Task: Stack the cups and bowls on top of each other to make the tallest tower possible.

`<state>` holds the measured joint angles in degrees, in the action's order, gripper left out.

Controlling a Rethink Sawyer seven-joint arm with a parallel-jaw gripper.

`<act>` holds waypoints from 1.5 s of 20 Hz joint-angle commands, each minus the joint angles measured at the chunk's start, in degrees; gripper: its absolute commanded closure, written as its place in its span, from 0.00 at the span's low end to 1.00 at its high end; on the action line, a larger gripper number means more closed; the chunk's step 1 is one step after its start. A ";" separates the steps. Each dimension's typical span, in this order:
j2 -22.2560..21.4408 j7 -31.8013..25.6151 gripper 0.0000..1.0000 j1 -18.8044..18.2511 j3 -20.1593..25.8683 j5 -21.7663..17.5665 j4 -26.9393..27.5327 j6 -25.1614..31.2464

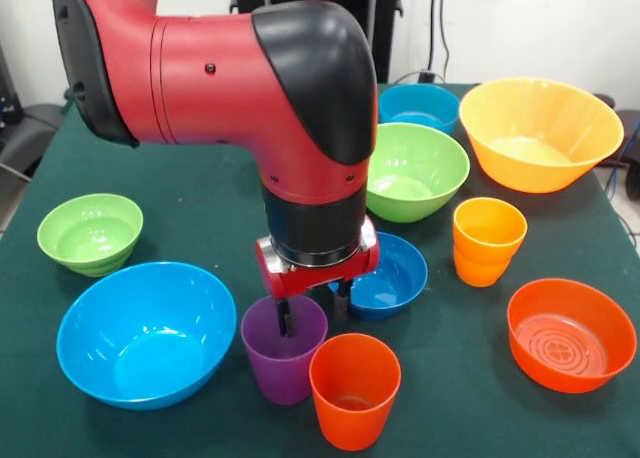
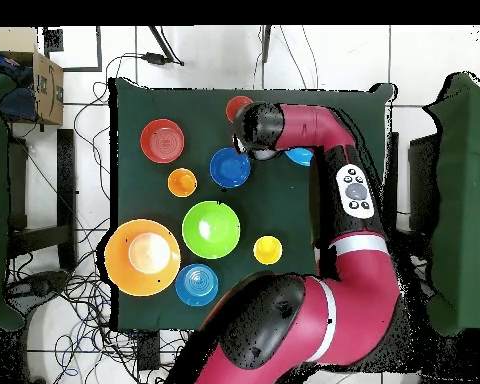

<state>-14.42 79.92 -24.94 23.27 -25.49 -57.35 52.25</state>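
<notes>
Front view: 3 cups, 7 bowls; gripper point(image 1: 314, 306) jaws open astride purple cup point(image 1: 283, 349) rim.

This is a robotics lab or test room rather than a home: a big red and black robot arm point(image 1: 250, 88) stands at a table covered in dark green cloth point(image 2: 284, 215), set up like a test bench. Around it the pale tiled floor point(image 2: 194, 45) is strewn with loose black cables point(image 2: 84, 290), and a cardboard box point(image 2: 46, 85) sits off to one side. The bright plastic bowls point(image 1: 145, 333) and cups point(image 1: 355, 388) spread over the cloth look like props laid out for a trial, not dishes in use
</notes>
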 commanded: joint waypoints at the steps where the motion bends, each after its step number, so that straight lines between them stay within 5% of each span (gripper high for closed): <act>1: 1.63 -3.28 0.00 -1.21 -0.92 -3.67 -3.41 -4.96; 6: 1.62 -4.00 0.00 -1.03 -1.06 -3.41 -3.12 -4.95; 7: 1.64 -4.12 1.00 -0.98 -1.10 -3.33 -3.01 -4.85; 18: 1.50 -3.92 1.00 -0.43 -1.09 -2.46 -1.79 -2.74; 30: -6.35 -1.28 1.00 2.31 -1.90 2.23 -0.57 12.76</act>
<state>-17.06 79.92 -24.63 21.61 -23.96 -57.13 56.63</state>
